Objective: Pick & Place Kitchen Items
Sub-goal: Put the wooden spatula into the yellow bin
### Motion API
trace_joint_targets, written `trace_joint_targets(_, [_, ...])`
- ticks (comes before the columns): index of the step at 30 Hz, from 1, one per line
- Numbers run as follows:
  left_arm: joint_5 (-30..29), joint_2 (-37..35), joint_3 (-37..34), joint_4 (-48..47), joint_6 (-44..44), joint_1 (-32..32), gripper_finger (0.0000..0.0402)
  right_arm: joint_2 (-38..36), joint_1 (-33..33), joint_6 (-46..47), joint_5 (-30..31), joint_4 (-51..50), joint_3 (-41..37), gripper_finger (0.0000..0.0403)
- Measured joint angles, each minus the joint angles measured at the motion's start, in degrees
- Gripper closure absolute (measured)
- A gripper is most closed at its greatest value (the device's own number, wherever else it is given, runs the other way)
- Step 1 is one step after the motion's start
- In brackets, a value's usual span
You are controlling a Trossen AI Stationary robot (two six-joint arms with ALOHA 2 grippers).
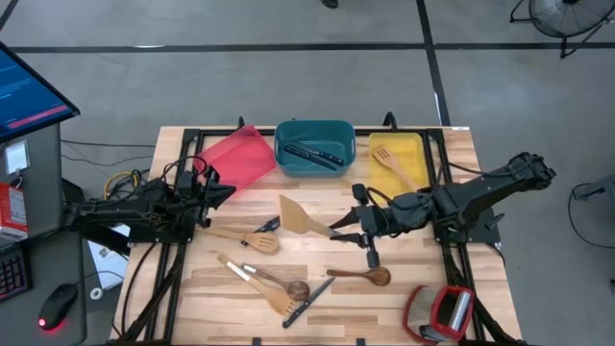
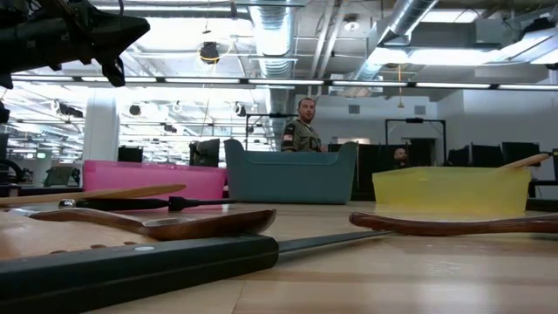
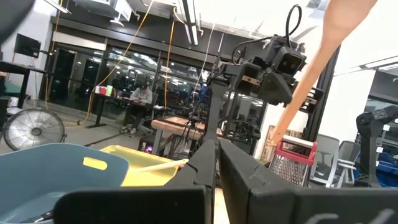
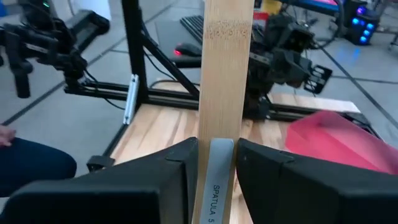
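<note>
1. Right gripper (image 1: 338, 231) is clamped on the wooden spatula (image 1: 304, 218), handle pinched between its fingers, lifted over mid-table, probably for carrying to a tray.
2. Left gripper (image 1: 213, 192) waits closed and empty beside the red tray (image 1: 238, 159).
3. Remaining spoons and knives (image 1: 274, 284) lie below; the teal tray (image 1: 313, 131) already holds knives.

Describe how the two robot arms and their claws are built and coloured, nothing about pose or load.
Both are dark, near-black jointed arms of blocky segments. The left claw and right claw each end in two flat, angular black fingers. Black cables loop off the wrist housings, and small bolted metal brackets show near the wrists.
</note>
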Motion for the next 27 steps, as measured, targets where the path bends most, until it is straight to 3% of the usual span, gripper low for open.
trace_joint_targets(10, [0.0,0.0,0.0,0.0,0.0,0.0,0.0399,0.0,0.0,-5.7,-7.9,8.4,0.0,0.0315])
trace_joint_targets(18, [0.0,0.0,0.0,0.0,0.0,0.0,0.0399,0.0,0.0,-9.0,-17.7,13.9,0.0,0.0315])
trace_joint_targets(27, [0.0,0.0,0.0,0.0,0.0,0.0,0.0399,0.0,0.0,-9.0,-19.9,14.2,0.0,0.0315])
